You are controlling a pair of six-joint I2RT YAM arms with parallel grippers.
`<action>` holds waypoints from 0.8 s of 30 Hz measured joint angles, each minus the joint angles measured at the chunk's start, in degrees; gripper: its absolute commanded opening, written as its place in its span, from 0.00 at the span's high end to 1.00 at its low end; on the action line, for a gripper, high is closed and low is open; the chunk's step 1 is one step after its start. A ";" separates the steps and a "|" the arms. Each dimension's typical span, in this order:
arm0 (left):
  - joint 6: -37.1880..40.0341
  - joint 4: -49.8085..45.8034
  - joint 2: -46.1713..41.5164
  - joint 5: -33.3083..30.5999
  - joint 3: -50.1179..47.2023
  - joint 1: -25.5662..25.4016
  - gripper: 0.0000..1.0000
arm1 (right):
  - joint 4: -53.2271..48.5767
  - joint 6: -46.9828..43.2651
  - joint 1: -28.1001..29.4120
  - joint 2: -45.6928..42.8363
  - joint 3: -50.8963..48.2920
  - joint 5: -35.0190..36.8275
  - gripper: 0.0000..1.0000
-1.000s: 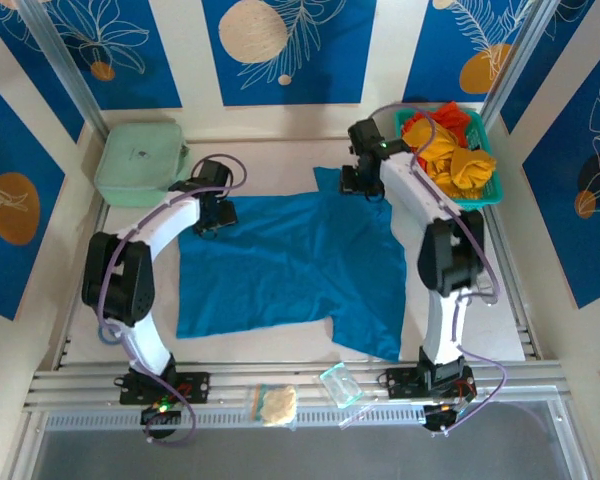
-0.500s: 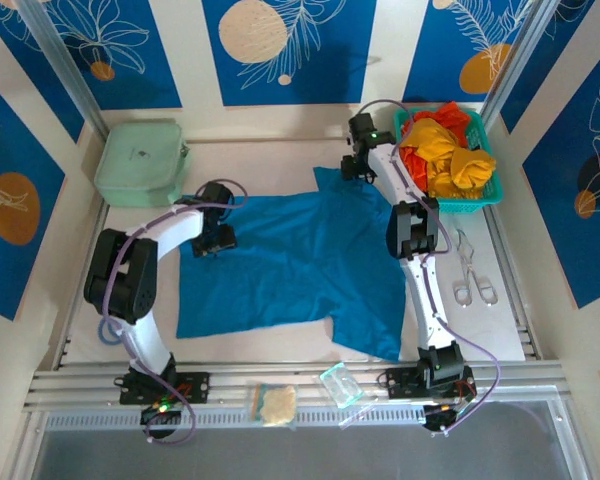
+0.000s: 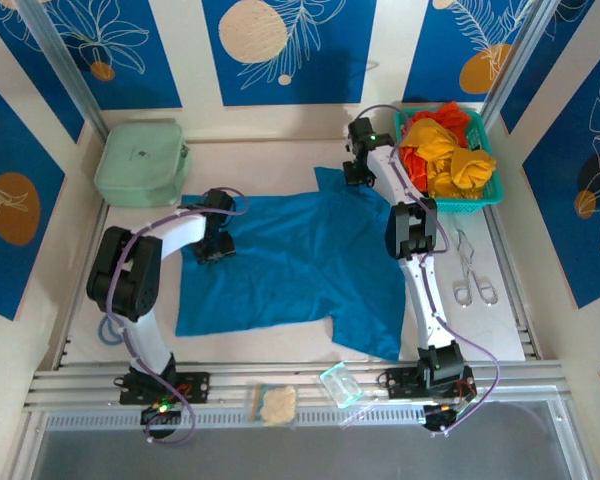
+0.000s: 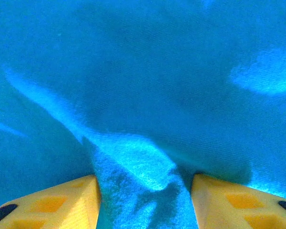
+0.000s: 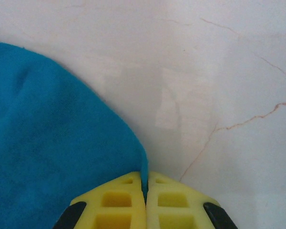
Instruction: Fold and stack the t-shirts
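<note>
Right arm has stretched out straight and its end effector (image 3: 356,174) has clamped shut on the far right sleeve edge of the teal t-shirt (image 3: 290,265); left end effector (image 3: 214,244) has come down on the shirt's body near its bottom hem.

Left jaws are half apart, straddling a raised pleat of cloth, not pinching it yet. Risks: the right bite takes only a thin bit of hem, so it may slip out on the lift. The left may grab a mid-cloth ridge instead of the edge, which would skew the fold. Shirt lies spread on the table (image 3: 270,160) between the arms, mostly flat with soft wrinkles, near right corner hanging lower. Yellow and red t-shirts (image 3: 450,160) sit heaped in the basket (image 3: 496,196), far right.
</note>
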 measured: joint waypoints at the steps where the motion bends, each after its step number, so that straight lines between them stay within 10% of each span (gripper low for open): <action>1: 0.00 0.15 0.00 0.00 0.00 -0.02 0.51 | -0.09 0.04 0.00 -0.61 -0.31 0.00 1.00; 14: 0.02 0.22 -0.07 -0.90 -0.02 -0.02 0.49 | 11.78 2.64 3.52 -36.92 -36.68 -0.04 1.00; 24: 0.04 0.07 -0.07 -1.11 -0.02 -0.02 0.48 | 16.61 11.54 15.15 -38.12 -61.02 -2.86 0.87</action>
